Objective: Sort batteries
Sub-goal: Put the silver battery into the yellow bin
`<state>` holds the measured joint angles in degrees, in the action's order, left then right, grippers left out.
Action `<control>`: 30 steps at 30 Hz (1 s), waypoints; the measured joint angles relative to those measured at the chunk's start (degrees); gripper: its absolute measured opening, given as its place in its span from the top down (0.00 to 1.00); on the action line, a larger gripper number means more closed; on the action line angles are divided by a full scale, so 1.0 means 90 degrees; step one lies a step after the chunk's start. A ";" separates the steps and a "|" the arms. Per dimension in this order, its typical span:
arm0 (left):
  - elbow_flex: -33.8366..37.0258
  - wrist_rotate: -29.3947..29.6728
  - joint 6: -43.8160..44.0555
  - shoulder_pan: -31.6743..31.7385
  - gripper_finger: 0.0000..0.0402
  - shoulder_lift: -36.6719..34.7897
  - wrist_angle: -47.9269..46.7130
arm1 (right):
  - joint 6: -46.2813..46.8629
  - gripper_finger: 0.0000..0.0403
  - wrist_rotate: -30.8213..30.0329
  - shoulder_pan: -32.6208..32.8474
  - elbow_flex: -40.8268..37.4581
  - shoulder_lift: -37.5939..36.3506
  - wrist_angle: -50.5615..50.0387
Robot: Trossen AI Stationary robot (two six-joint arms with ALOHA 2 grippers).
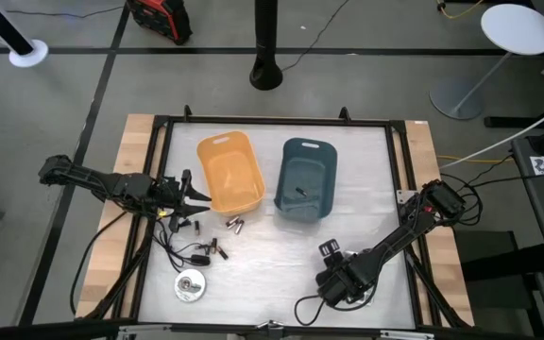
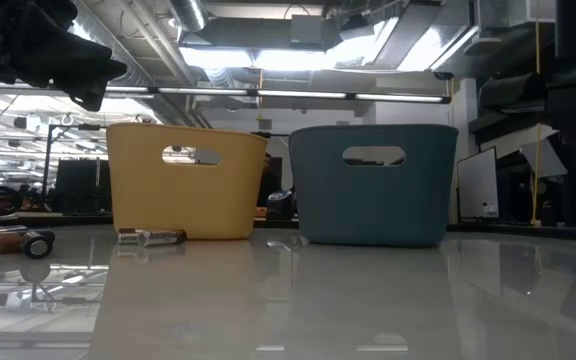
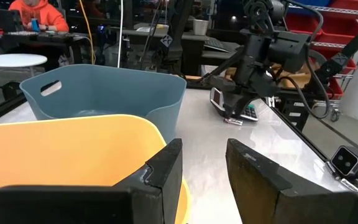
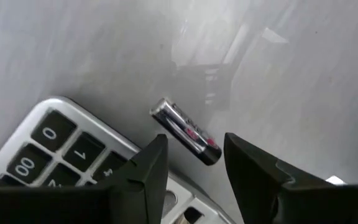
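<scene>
The right gripper (image 4: pixel 191 165) hangs low over the desk (image 1: pixel 281 264) with its jaws spread and nothing between them. Just ahead of its tips lies a silvery battery (image 4: pixel 185 132) on the bare surface, and beside that battery, partly under the gripper, sits the calculator (image 4: pixel 73 155) (only its key corner shows).

The left gripper (image 3: pixel 204 174) is held above the desk at the near wall of the yellow bin (image 1: pixel 229 172), its jaws parted with nothing visible between them. Past the yellow bin stands the blue bin (image 1: pixel 307 178), with one dark piece lying inside. Below the left gripper, loose batteries (image 1: pixel 235 225) rest on the desk, more of them beside a thin black cable (image 1: pixel 173 247), and farther out lies a round silver disc (image 1: pixel 191 285).
</scene>
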<state>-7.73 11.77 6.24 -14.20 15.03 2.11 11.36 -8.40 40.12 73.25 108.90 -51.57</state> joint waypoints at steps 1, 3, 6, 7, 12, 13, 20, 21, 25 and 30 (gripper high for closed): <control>0.0000 0.0000 0.0000 -0.0002 0.71 0.0000 0.0000 | -0.0021 0.62 0.0002 0.0000 0.0000 0.0000 0.0045; 0.0000 0.0000 -0.0002 0.0000 0.71 0.0000 0.0002 | -0.0096 0.62 0.0005 0.0000 0.0000 0.0000 0.0114; 0.0000 -0.0002 -0.0002 -0.0002 0.71 0.0000 0.0002 | -0.0112 0.62 0.0003 0.0000 0.0000 0.0000 0.0117; 0.0000 -0.0002 -0.0002 0.0000 0.71 0.0000 0.0002 | -0.0112 0.62 0.0004 0.0000 0.0000 0.0000 0.0119; 0.0000 -0.0001 -0.0003 -0.0002 0.71 0.0000 0.0002 | -0.0135 0.62 0.0008 -0.0001 0.0001 0.0098 0.0291; 0.0000 -0.0002 -0.0002 -0.0001 0.71 0.0001 0.0002 | -0.0137 0.62 0.0020 -0.0002 0.0000 0.0166 0.0338; 0.0000 0.0000 -0.0002 0.0000 0.71 0.0002 -0.0005 | -0.0146 0.62 -0.0007 -0.0002 0.0031 0.0442 0.0484; 0.0000 -0.0002 -0.0002 -0.0002 0.71 0.0000 0.0000 | -0.0144 0.62 -0.0017 -0.0002 0.0029 0.0443 0.0491; 0.0000 -0.0002 -0.0002 -0.0001 0.71 0.0002 0.0000 | 0.0022 0.62 -0.0025 -0.0002 0.0027 0.0454 0.0496; 0.0000 -0.0002 -0.0002 -0.0002 0.71 0.0002 0.0000 | 0.0259 0.65 0.0104 -0.0002 0.0022 0.0459 0.0500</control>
<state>-7.73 11.75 6.22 -14.22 15.05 2.11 13.69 -7.47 40.10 73.45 113.03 -47.08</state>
